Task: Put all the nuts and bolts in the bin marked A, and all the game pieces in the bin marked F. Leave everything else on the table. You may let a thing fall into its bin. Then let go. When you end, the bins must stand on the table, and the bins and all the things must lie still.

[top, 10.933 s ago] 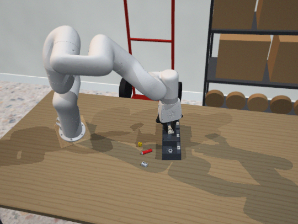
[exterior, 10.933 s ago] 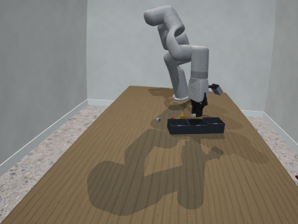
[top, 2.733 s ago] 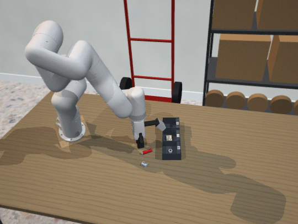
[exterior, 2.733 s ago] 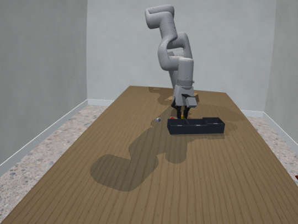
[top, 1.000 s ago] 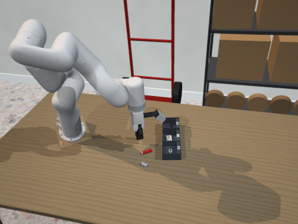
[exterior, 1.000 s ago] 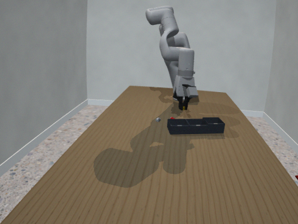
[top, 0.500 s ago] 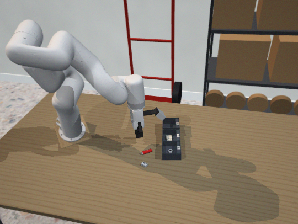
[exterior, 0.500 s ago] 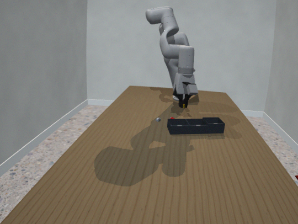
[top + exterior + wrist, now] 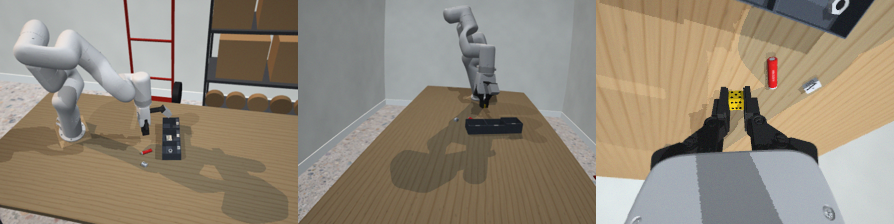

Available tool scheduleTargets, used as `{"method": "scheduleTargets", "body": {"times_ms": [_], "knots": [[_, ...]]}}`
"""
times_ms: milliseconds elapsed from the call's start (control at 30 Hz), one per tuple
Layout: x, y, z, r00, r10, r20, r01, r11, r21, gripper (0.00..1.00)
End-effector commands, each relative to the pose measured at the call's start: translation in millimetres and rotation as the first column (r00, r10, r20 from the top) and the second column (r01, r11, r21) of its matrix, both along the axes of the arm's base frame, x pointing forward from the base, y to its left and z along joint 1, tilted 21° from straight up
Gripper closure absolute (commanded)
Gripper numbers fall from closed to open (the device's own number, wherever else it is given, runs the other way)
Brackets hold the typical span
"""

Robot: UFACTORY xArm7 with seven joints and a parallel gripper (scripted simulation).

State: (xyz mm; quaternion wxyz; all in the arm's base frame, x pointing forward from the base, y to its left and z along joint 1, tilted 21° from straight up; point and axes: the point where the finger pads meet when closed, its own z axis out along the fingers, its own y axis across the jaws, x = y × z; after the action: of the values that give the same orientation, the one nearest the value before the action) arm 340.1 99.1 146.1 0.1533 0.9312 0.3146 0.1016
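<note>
Top | bins: nut, pale die inside | gripper clamping yellow die

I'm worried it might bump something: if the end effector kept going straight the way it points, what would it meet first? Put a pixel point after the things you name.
Probably the wooden table (image 9: 110, 176) (image 9: 436, 165) (image 9: 651, 65), yellow die (image 9: 736, 100) first, though depth is unclear.

Matt wood-grained table.

Dim, soft light; broad arm shadows stretch across the table.
</note>
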Motion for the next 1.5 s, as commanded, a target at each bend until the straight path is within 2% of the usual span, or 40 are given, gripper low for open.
{"method": "scheduleTargets", "body": {"times_ms": [0,133,267,433,500,533,667,1000,1067,1100,1200,1467], "knots": [[17,11,2,1.0,-0.001,0.001,0.001,1.0,-0.003,1.0],[29,20,4,1.0,-0.001,0.001,0.001,1.0,-0.003,1.0],[48,34,6,0.985,0.167,-0.043,-0.169,0.984,-0.051,1.0],[72,52,9,0.949,0.305,-0.083,-0.312,0.946,-0.086,1.0],[72,52,9,0.949,0.305,-0.083,-0.312,0.946,-0.086,1.0],[77,55,10,0.917,0.382,-0.111,-0.393,0.913,-0.104,1.0],[93,67,12,0.873,0.468,-0.141,-0.484,0.866,-0.123,1.0],[93,67,12,0.691,0.679,-0.248,-0.72,0.675,-0.161,1.0],[93,67,12,0.691,0.679,-0.248,-0.72,0.675,-0.161,1.0],[93,67,12,0.627,0.726,-0.282,-0.777,0.608,-0.165,1.0],[93,67,12,0.572,0.76,-0.309,-0.819,0.549,-0.165,1.0],[93,67,12,0.365,0.842,-0.398,-0.931,0.338,-0.137,1.0]]}}
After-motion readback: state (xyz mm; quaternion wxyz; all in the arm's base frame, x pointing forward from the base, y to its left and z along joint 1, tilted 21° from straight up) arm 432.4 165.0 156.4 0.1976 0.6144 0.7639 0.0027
